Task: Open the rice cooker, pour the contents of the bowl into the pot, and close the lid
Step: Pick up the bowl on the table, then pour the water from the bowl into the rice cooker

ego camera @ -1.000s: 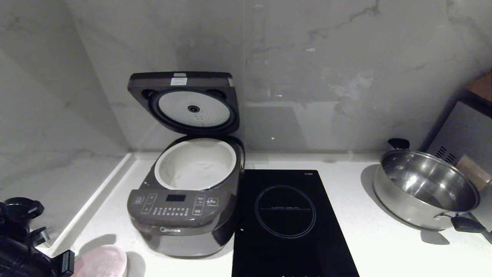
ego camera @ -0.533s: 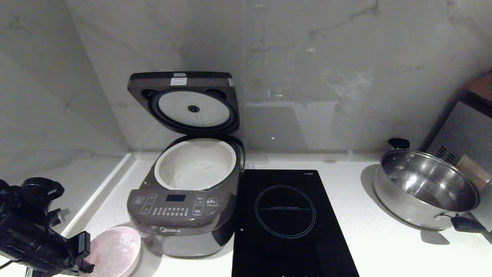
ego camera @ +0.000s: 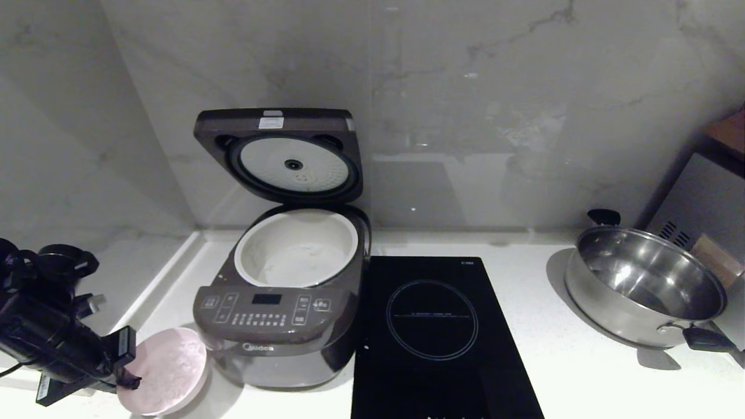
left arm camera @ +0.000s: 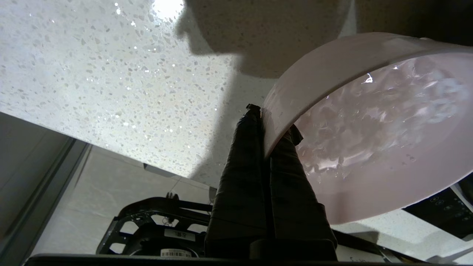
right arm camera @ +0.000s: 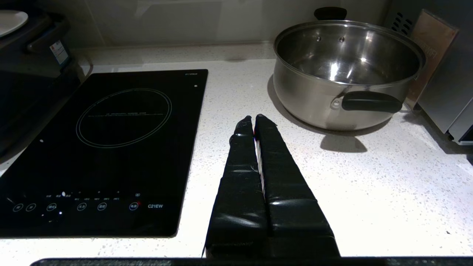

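Note:
The dark rice cooker (ego camera: 273,326) stands by the back wall with its lid (ego camera: 279,148) swung up, the silver inner plate facing forward. Its white pot (ego camera: 297,247) is uncovered and shows only a few faint marks on its floor. My left gripper (ego camera: 129,372) hovers at the cooker's front left, shut on the rim of the pale pink bowl (ego camera: 166,369). In the left wrist view the gripper (left arm camera: 271,122) pinches the bowl (left arm camera: 369,129) by its wall, with pale lumpy contents inside. My right gripper (right arm camera: 254,117) is shut on nothing above the counter and is out of the head view.
A black induction hob (ego camera: 430,326) lies right of the cooker. A steel pan (ego camera: 646,285) with black handles stands at the far right, before a grey appliance (ego camera: 707,198). A raised counter ledge (ego camera: 145,297) runs along the left, under marble walls.
My left arm has risen from the bottom left corner with the bowl in its grip. The bowl now hangs higher beside the cooker's front left. Cooker and right arm are unmoved.

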Robot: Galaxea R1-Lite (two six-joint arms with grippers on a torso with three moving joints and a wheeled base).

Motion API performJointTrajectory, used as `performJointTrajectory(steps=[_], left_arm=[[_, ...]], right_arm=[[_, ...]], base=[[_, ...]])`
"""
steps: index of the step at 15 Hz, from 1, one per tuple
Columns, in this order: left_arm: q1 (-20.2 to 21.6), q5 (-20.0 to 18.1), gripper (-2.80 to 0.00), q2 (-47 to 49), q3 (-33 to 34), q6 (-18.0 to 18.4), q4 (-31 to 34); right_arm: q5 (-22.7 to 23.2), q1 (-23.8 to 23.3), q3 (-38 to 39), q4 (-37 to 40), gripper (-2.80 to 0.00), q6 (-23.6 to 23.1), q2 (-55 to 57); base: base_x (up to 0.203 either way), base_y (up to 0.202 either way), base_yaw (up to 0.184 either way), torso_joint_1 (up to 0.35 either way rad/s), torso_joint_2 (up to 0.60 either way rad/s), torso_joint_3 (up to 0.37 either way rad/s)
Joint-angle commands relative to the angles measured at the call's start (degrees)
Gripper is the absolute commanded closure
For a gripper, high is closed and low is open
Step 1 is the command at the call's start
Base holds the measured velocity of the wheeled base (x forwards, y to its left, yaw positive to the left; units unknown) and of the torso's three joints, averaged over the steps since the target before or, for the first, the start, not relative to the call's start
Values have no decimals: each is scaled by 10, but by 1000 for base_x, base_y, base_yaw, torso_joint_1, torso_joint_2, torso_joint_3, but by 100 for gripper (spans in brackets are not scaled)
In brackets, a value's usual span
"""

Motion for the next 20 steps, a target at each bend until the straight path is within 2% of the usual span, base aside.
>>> performJointTrajectory(steps=[1,3,5,7,10,13,18,20], left_arm=[[9,-1,0,10,-5,1,1],[20,-3,0,14,-10,5,1],[40,-6,0,23,-10,35,0],[58,-25,0,36,-16,67,0],[68,-40,0,68,-39,80,0],[88,-48,0,83,-50,109,0],[100,-50,0,96,-83,118,4],[97,-55,0,101,-99,117,29]], right_arm=[[0,0,0,0,0,0,0],[0,0,0,0,0,0,0],[0,0,0,0,0,0,0],[0,0,0,0,0,0,0],[0,0,0,0,0,-3,0],[0,0,0,0,0,-3,0],[0,0,0,0,0,-3,0],[0,0,0,0,0,-3,0]], base=[[0,0,0,0,0,0],[0,0,0,0,0,0],[0,0,0,0,0,0],[0,0,0,0,0,0],[0,0,0,0,0,0],[0,0,0,1,9,0],[0,0,0,0,0,0],[0,0,0,0,0,0]])
